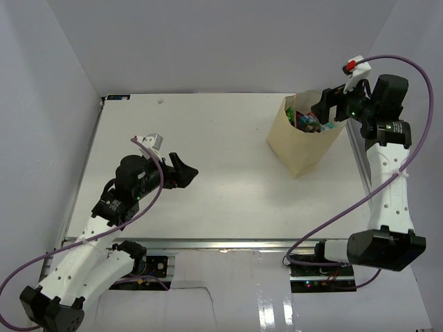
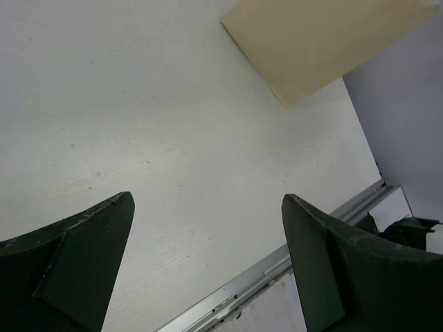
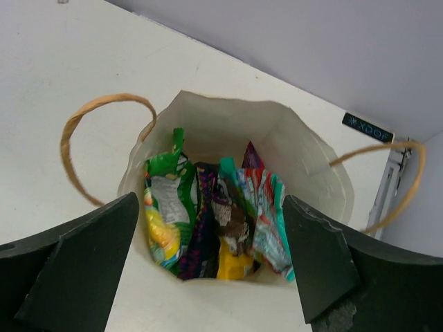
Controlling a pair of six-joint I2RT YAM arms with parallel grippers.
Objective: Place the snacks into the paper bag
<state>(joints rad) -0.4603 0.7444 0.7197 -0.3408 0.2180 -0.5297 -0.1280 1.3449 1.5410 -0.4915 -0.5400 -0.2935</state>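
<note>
The tan paper bag (image 1: 299,142) stands upright at the table's far right. It also shows in the right wrist view (image 3: 304,162) from above and as a tan corner in the left wrist view (image 2: 311,41). Inside it stand several snacks: a green-yellow packet (image 3: 165,214), a dark purple one (image 3: 203,228), a yellow one (image 3: 234,263) and a teal and red one (image 3: 266,214). My right gripper (image 1: 324,113) hangs over the bag's mouth, open and empty (image 3: 211,270). My left gripper (image 1: 185,169) is open and empty above bare table, left of centre (image 2: 208,249).
The bag's twine handles (image 3: 83,131) spread to both sides. A metal rail (image 2: 277,266) runs along the table's near edge. Purple-grey walls enclose the table on the left, back and right.
</note>
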